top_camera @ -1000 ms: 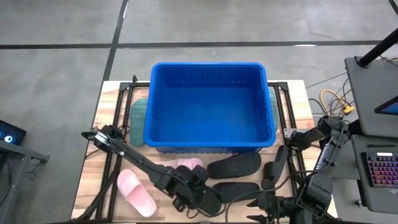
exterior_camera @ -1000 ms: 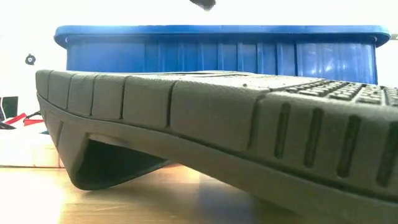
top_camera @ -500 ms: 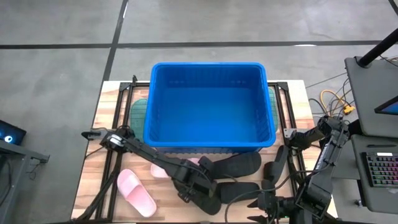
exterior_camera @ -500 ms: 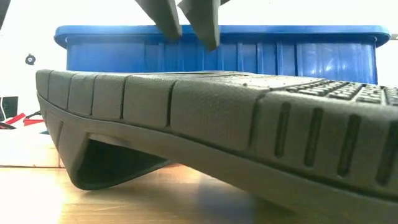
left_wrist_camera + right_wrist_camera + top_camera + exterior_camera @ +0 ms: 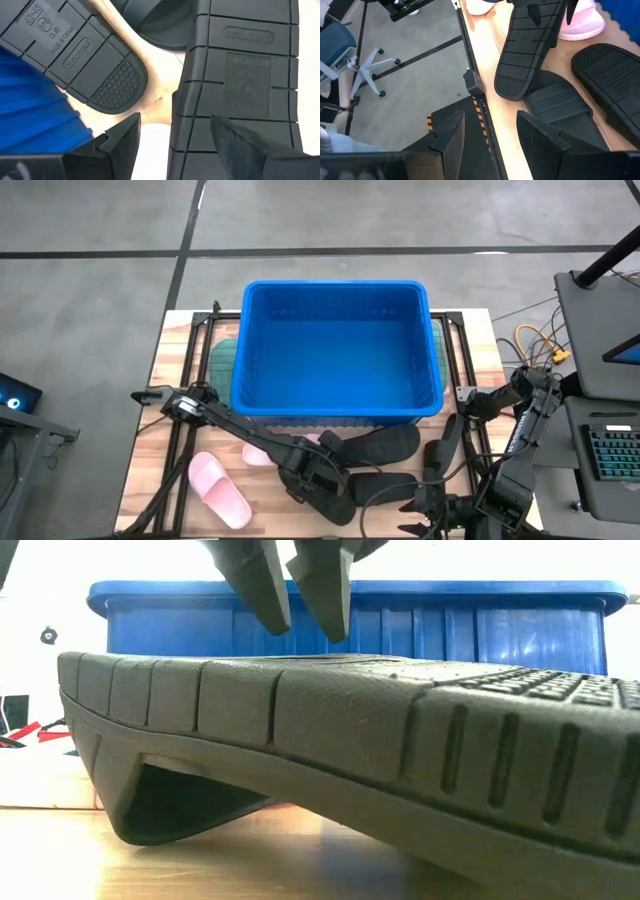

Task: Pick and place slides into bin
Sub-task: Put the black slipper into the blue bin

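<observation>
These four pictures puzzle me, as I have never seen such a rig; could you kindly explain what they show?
It is a two-armed robot at a wooden table. One picture looks straight down from above, one looks level across the tabletop, and two come from cameras on the wrists. A big blue bin stands on the table, with black slides and pink slides in front of it. The left gripper hovers open over an upturned black slide, holding nothing. The right gripper waits open at the table's near edge, also holding nothing.
</observation>
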### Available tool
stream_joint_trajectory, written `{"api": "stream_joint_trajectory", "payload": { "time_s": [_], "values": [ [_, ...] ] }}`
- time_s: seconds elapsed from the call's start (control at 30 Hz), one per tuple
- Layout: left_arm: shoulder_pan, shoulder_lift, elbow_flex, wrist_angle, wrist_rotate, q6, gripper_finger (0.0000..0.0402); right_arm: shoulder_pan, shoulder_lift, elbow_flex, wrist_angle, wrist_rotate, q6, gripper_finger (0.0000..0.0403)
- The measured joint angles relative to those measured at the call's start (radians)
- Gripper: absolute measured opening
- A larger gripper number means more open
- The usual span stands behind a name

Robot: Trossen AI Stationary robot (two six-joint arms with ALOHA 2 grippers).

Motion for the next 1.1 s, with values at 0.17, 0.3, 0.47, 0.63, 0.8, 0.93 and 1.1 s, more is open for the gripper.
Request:
{"api": "stream_joint_trajectory", "payload": {
  "time_s": [0.17,0.3,0.47,0.63,0.8,0.93,1.1],
  "values": [
    [0.000,0.000,-0.002,0.002,0.000,0.026,0.0224,0.000,0.000,0.000,-0.009,0.000,-0.018,0.0171],
    [0.006,0.000,-0.002,0.000,0.000,0.053,0.0224,0.000,0.000,0.000,-0.028,0.000,-0.018,0.0171],
    [0.007,0.000,-0.007,0.002,0.016,0.053,0.0224,0.000,0.000,0.000,-0.029,0.000,-0.017,0.0171],
    [0.006,0.000,-0.047,0.015,0.032,0.053,0.0224,0.000,0.000,-0.003,-0.029,0.000,-0.014,0.0171],
    [0.007,0.000,-0.078,0.030,0.040,0.050,0.0224,0.000,0.000,-0.007,-0.029,0.000,-0.013,0.0171],
    [0.011,-0.002,-0.085,0.035,0.041,0.049,0.0224,0.000,0.000,-0.008,-0.028,0.000,-0.010,0.0171],
    [0.012,-0.002,-0.084,0.033,0.066,0.048,0.0224,0.000,0.000,-0.008,-0.028,0.000,-0.010,0.0171]
  ]
}}
